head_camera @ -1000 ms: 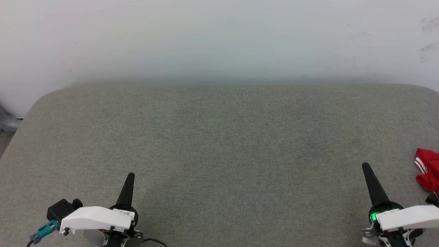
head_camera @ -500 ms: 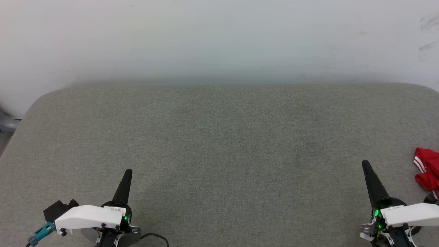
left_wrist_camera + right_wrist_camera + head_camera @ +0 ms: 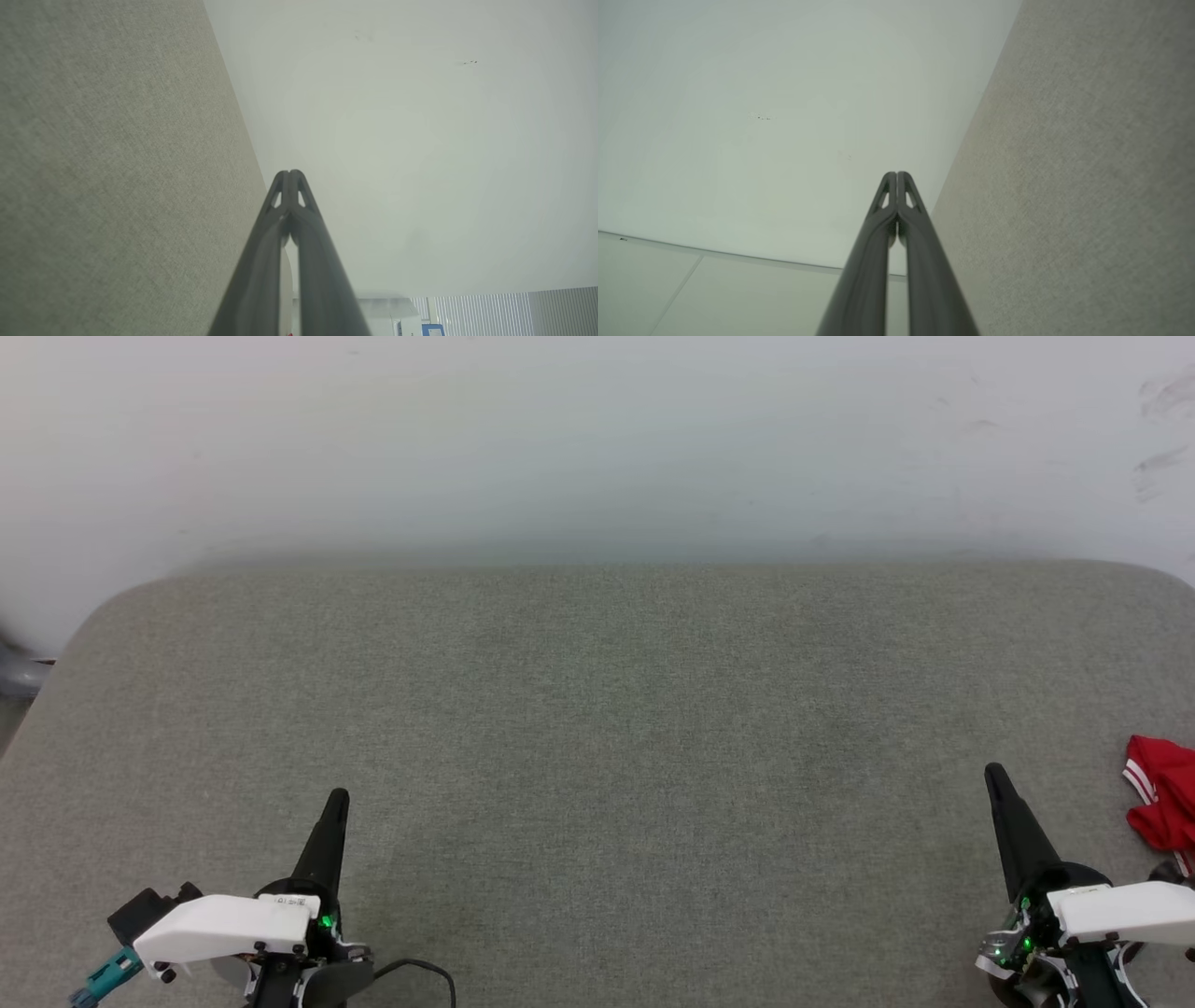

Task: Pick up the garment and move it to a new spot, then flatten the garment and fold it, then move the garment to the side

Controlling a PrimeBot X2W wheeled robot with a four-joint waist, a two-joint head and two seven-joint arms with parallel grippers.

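Where the right edge of the head view cuts across it, the garment shows as a small crumpled red bunch with a white, red-striped band. The rest of it runs out of frame, and no print can be read. It lies on the grey-green fabric surface, far to the right, near the right gripper but apart from it.

Right gripper: fingers pressed together tip to tip, gripping nothing; its wrist view shows the same. Left gripper: likewise closed on itself, low at the left, well apart from the garment. Neither gripper touches the fabric.

A wide stretch of fabric lies between the two grippers and runs on to the far edge, which has rounded corners and meets a pale wall. The wall carries faint scuff marks at upper right.

At the left edge, beyond the surface's corner, a grey object is cut off and cannot be identified. A black cable loops out from the base of the left wrist, and a teal connector juts from its housing. Vertical blinds appear blurred in the left wrist view.
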